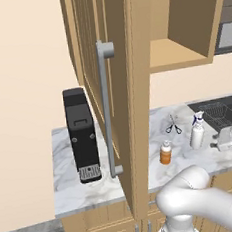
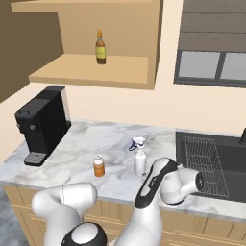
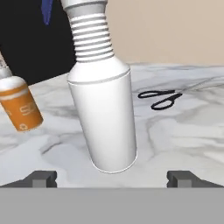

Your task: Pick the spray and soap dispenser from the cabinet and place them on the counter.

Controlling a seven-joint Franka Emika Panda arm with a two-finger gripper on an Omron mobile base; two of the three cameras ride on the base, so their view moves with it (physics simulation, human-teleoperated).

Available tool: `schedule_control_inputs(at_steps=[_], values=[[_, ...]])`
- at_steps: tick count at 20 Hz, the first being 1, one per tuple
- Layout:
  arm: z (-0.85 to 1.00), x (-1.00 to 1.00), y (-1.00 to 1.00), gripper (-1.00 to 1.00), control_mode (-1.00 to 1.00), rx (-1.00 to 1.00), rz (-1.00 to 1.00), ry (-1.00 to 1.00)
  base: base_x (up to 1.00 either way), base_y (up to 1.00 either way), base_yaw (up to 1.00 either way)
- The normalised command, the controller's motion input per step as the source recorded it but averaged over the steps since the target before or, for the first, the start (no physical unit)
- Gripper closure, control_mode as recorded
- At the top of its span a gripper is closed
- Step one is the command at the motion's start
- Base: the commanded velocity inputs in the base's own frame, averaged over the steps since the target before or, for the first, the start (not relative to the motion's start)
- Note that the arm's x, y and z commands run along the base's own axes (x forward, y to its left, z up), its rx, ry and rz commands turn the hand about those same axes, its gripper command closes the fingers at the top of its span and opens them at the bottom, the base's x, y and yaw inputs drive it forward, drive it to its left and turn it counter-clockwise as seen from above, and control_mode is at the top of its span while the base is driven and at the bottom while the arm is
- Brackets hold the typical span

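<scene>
The spray (image 3: pixel 103 109) stands upright on the counter (image 1: pixel 70 190) towards its front edge, the soap dispenser (image 2: pixel 99 166) near it. The gripper (image 3: pixel 112 178) is spread wide, holding nothing, seemingly just clear of the spray. Draw straight back so neither finger tips it. Scissors (image 3: pixel 161 98) lie behind.

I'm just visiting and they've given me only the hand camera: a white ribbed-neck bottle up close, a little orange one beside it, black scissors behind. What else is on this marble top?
Observer: A black box-shaped coffee machine stands at the left end of the white marble counter.
Operator: And at the other end?
Observer: A dark sink with a wire rack in it.
Operator: Anything up above?
Observer: A brown bottle stands on a shelf of the light wooden wall cabinet, whose grooved door hangs open.
</scene>
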Motion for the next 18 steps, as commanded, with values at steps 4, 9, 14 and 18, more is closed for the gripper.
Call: schedule_control_inputs(at_steps=[4,9,14,18], values=[[0.27,-0.01,-0.10,-1.00,-1.00,-0.07,-0.18,0.24,0.00,0.00,0.00],[0.11,-0.23,-0.21,-1.00,-1.00,-0.02,-0.17,0.20,0.00,0.00,0.00],[0.07,-0.28,-0.16,-1.00,-1.00,-0.02,-0.18,0.17,0.00,0.00,0.00],[0.37,-0.29,-0.07,-1.00,-1.00,-0.05,-0.15,0.07,0.00,0.00,0.00]])
